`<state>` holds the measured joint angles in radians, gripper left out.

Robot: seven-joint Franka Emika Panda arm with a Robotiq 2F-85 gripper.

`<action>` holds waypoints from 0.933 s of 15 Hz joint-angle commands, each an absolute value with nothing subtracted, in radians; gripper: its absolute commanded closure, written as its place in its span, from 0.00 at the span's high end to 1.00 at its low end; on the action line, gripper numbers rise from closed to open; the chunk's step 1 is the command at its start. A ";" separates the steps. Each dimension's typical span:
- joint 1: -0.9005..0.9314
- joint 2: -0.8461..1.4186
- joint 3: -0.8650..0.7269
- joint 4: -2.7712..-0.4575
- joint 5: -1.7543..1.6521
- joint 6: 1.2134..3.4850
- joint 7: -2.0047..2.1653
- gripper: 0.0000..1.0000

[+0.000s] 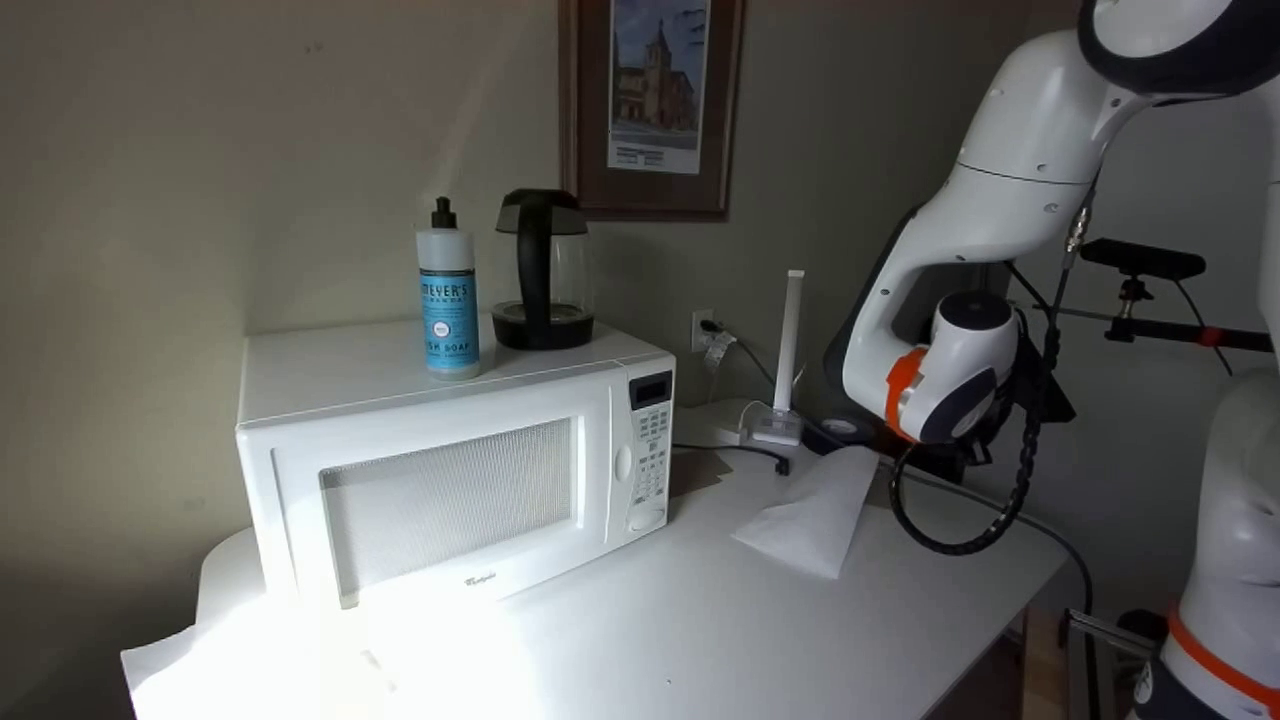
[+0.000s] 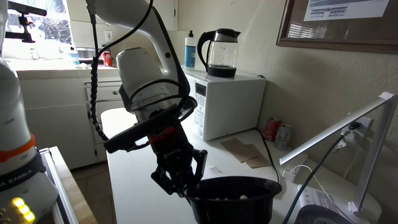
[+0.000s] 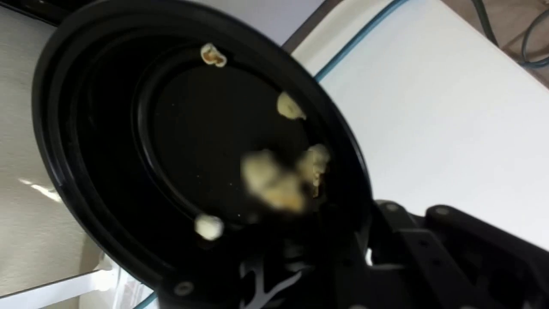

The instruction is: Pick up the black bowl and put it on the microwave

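The black bowl [image 2: 233,211] is at the bottom of an exterior view, its lower part cut off by the frame edge. It fills much of the wrist view [image 3: 223,116], with several popcorn pieces inside. My gripper [image 2: 186,189] points down, tilted, at the bowl's near-left rim. Its fingers are together on that rim; the fingers [image 3: 317,231] also meet the rim in the wrist view. Whether the bowl touches the table is not visible. The white microwave [image 1: 600,470] stands on the table; its side [image 2: 236,105] also shows, beyond my arm. In an exterior view, the arm largely hides gripper and bowl.
A blue soap bottle [image 1: 450,310] and a glass kettle [image 1: 540,310] stand on the microwave's top. A white desk lamp [image 2: 373,155], soda cans [image 2: 276,133], brown paper pieces [image 2: 245,152] and cables are along the wall side. A framed picture [image 1: 655,110] hangs on the wall.
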<state>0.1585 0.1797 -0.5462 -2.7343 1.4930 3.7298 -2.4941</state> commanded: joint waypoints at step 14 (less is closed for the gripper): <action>0.332 -0.281 -0.433 -2.748 1.688 3.433 -2.765 0.01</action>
